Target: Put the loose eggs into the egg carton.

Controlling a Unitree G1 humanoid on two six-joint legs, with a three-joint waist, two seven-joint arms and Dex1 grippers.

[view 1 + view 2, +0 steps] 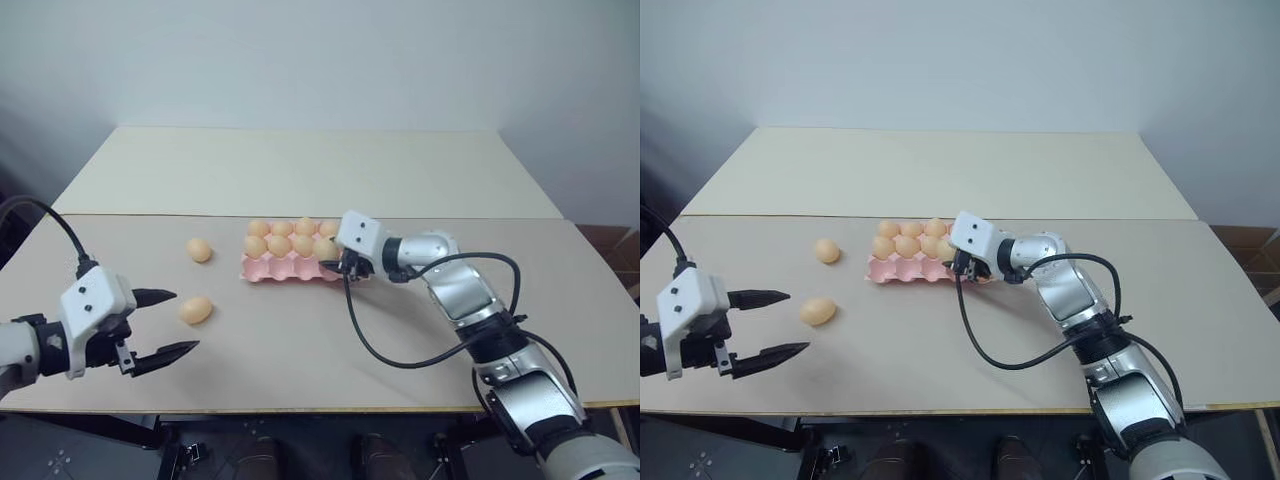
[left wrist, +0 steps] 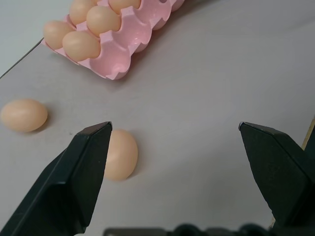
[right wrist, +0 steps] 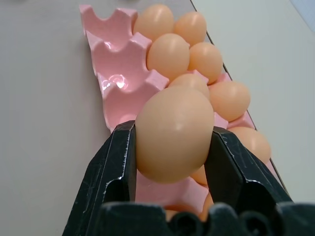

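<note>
The pale pink egg carton [image 1: 262,270] lies mid-table with several eggs in its back cells and bare cells along its front row [image 3: 113,93]. My right gripper [image 1: 338,266] hovers at the carton's right end, shut on one orange-tan egg [image 3: 172,132] that sits between both black fingers. Two loose eggs rest on the table left of the carton, one [image 1: 199,250] close to it and one [image 1: 196,310] nearer me. My left gripper [image 1: 798,322] stands open just short of that nearer egg [image 2: 120,155], with nothing between its fingers.
A black cable [image 1: 370,340] from my right arm loops over the tabletop in front of the carton. The table is two pale boards joined by a seam [image 1: 150,214]. Its front edge [image 1: 300,409] runs close to me.
</note>
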